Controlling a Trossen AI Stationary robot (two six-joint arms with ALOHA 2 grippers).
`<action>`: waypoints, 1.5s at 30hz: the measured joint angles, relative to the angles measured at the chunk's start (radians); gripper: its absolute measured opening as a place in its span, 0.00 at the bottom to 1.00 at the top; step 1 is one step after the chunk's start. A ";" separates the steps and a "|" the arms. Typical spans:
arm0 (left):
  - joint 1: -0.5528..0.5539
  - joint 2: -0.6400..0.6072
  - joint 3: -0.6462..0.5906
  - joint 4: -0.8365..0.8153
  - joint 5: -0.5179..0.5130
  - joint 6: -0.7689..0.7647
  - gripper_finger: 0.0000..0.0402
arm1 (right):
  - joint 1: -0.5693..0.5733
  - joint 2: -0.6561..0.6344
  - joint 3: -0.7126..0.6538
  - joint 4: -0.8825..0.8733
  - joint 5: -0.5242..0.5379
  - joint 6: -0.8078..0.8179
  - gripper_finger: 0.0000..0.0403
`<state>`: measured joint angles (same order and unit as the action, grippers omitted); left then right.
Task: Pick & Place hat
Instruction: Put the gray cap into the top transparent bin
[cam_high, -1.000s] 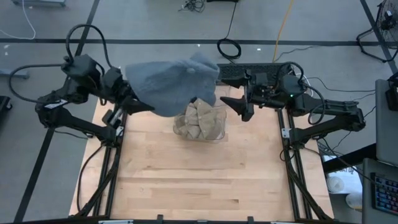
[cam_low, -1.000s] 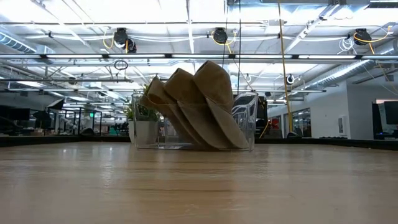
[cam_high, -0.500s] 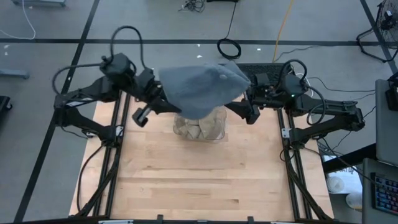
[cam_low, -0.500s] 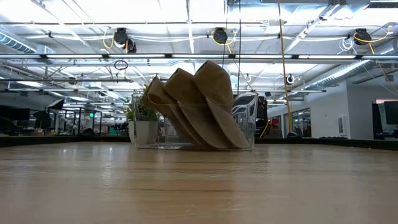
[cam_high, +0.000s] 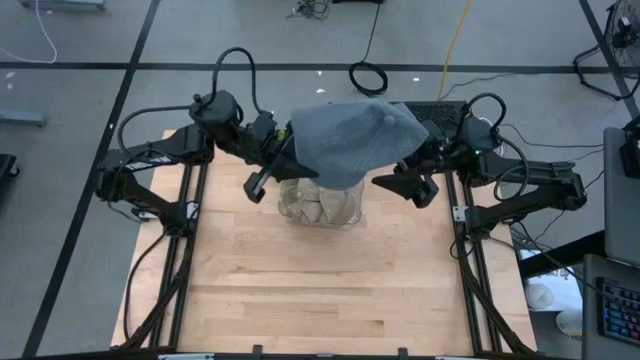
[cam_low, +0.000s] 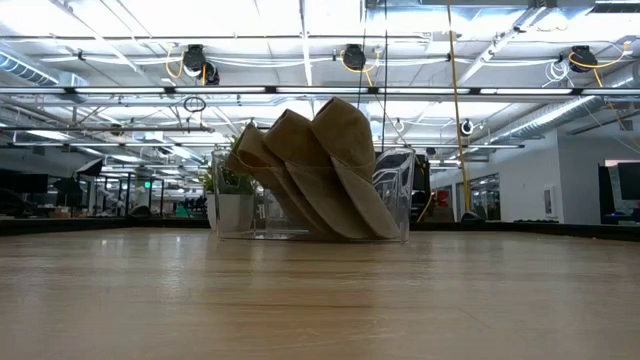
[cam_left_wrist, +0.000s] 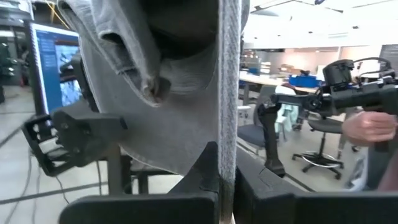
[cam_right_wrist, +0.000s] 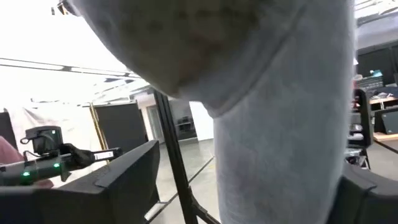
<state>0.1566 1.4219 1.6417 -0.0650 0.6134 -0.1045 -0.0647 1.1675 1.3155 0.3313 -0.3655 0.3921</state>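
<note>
A grey floppy hat (cam_high: 350, 145) hangs in the air over a clear box (cam_high: 352, 212) that holds several tan hats (cam_high: 315, 203) and stands at the table's far middle. My left gripper (cam_high: 287, 160) is at the hat's left side and shut on it. My right gripper (cam_high: 405, 183) is open under the hat's right side. In the right wrist view a band of the grey cloth (cam_right_wrist: 280, 155) hangs between its spread fingers. The low view shows the box (cam_low: 398, 190) and the tan hats (cam_low: 315, 175), which lean together on the box floor. My left gripper pinches the hat's brim (cam_left_wrist: 228, 124) between its two fingers (cam_left_wrist: 205, 168), which come in roughly level from the table's left. The hat is lifted clear above the box and sags to the right of the fingers. My right gripper: I cannot tell whether its open fingers touch the cloth between them.
Bare wooden tabletop (cam_high: 320, 290) stretches from the box to the near edge. Both arms' bases stand at the table's left and right sides. Cables lie on the floor beyond the table, and a black keyboard lies on a desk to its right. A person's hand (cam_left_wrist: 367, 127) shows in the room behind.
My left gripper has swung toward the table's right, carrying the hat from partly left of the box to above the box. My right gripper has drawn back a little toward the right and near, and the hat's right side now covers it.
</note>
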 joint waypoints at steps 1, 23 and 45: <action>0.000 0.000 0.000 0.006 -0.007 0.004 0.02 | 0.000 0.000 0.000 0.000 0.001 0.000 0.78; 0.003 -0.002 0.000 0.007 -0.084 -0.063 0.12 | 0.002 -0.002 0.000 0.014 0.063 -0.040 0.01; 0.081 -0.110 0.001 -0.214 -0.036 -0.125 0.60 | -0.001 -0.108 0.000 -0.308 0.025 0.045 0.00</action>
<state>0.2371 1.3121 1.6428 -0.2787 0.5774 -0.2290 -0.0654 1.0597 1.3151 0.0235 -0.3408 0.4374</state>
